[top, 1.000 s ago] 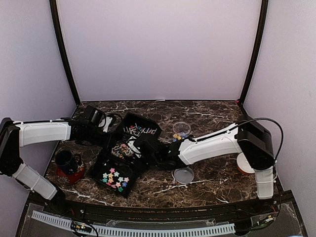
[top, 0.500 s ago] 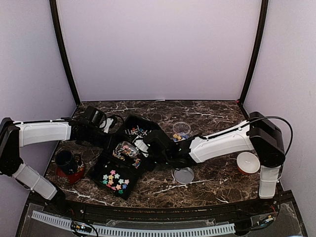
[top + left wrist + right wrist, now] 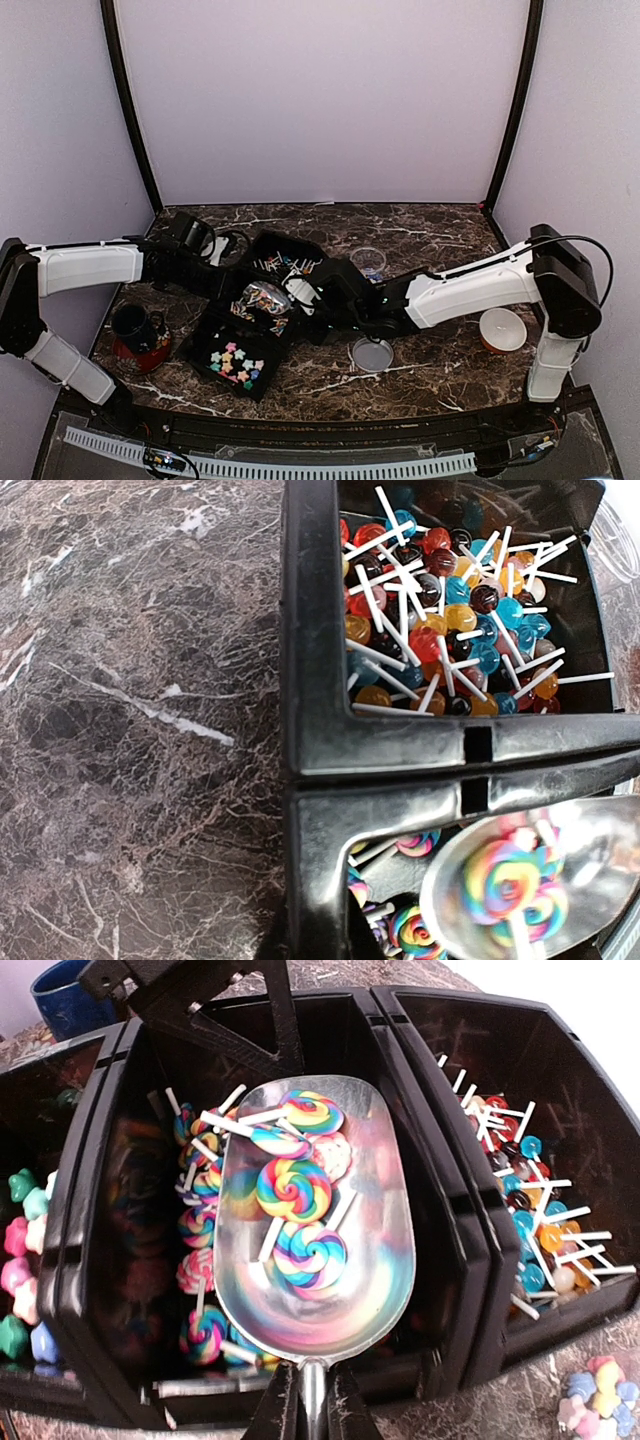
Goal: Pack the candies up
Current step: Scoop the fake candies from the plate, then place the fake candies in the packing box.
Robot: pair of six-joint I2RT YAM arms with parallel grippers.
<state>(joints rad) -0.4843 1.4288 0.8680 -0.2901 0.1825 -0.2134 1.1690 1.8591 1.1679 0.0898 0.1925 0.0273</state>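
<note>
Tray (image 3: 470,1250) compartments, three; candies (image 3: 22,1195) in all; one scoop (image 3: 370,1260).

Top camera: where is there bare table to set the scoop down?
Bare marble lies beyond the right arm, right of the glass jar, and nearer, between the clear lid and the white disc. Around the black tray it is crowded.
</note>
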